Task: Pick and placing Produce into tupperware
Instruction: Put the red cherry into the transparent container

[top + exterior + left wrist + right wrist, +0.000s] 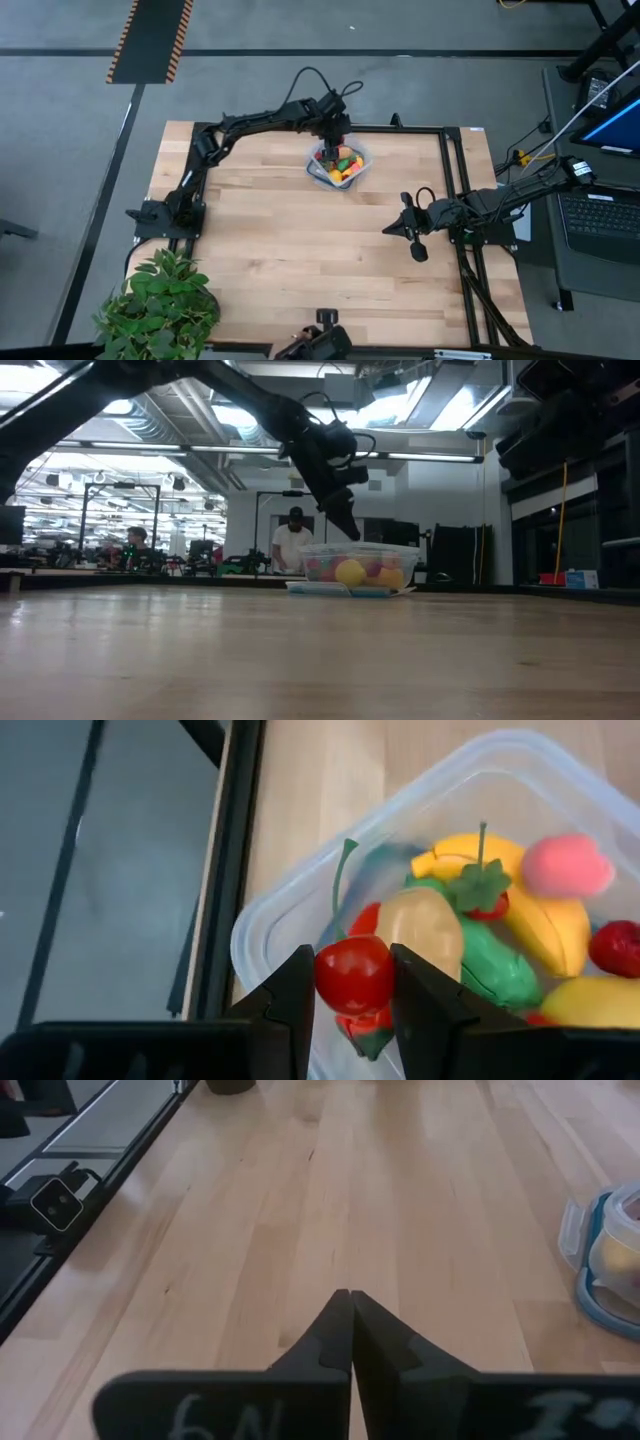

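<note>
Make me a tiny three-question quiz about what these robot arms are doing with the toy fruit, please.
1. True or false: the left pincer is empty.
2. Where is the left pincer? A) over the plant B) over the clear container C) off the table
3. Fill in: the right pincer is ____ and rests above bare wood of the table.

Key
1. False: it grips a small red cherry with a green stem.
2. B: it hangs above the container, which already holds a banana, a pink fruit and other toy pieces.
3. Shut, holding nothing.
</note>
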`<state>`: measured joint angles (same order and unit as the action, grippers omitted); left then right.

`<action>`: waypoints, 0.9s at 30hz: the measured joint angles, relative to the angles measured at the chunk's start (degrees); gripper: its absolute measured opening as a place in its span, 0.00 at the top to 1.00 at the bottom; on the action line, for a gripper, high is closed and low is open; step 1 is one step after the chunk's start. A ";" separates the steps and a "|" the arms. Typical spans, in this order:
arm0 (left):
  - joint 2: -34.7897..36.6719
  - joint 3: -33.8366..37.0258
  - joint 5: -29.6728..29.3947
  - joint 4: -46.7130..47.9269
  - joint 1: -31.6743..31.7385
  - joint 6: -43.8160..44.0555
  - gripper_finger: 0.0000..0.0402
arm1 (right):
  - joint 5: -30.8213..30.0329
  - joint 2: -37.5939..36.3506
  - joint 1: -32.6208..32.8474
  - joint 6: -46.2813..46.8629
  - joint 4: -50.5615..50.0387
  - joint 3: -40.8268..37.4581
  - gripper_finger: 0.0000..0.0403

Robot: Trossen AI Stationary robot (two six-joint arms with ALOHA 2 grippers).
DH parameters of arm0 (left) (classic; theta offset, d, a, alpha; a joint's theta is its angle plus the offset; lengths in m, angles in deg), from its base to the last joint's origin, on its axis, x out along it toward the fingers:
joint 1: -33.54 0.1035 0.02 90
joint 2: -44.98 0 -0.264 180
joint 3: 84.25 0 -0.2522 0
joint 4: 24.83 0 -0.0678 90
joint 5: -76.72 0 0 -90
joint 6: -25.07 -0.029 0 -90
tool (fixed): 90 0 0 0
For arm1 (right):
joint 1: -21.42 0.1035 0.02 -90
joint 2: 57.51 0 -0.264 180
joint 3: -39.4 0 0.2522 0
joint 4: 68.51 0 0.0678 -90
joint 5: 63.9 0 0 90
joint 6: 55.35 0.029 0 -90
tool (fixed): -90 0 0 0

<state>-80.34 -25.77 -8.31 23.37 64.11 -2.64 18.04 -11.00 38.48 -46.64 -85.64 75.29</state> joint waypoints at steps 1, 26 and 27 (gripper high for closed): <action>-0.29 -0.13 0.02 0.18 0.02 0.00 0.76 | 0.01 0.00 0.00 0.00 -0.21 0.00 0.99; -4.84 -0.18 -1.17 1.96 0.81 -0.84 0.76 | 0.02 0.00 0.00 0.11 -0.77 0.00 0.99; -4.84 -0.18 -1.21 2.01 0.83 -0.96 0.76 | 0.03 0.01 0.00 0.09 -0.80 0.00 0.99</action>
<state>-85.17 -25.95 -9.52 25.37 64.94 -3.59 18.07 -10.99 38.48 -46.55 -86.44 75.29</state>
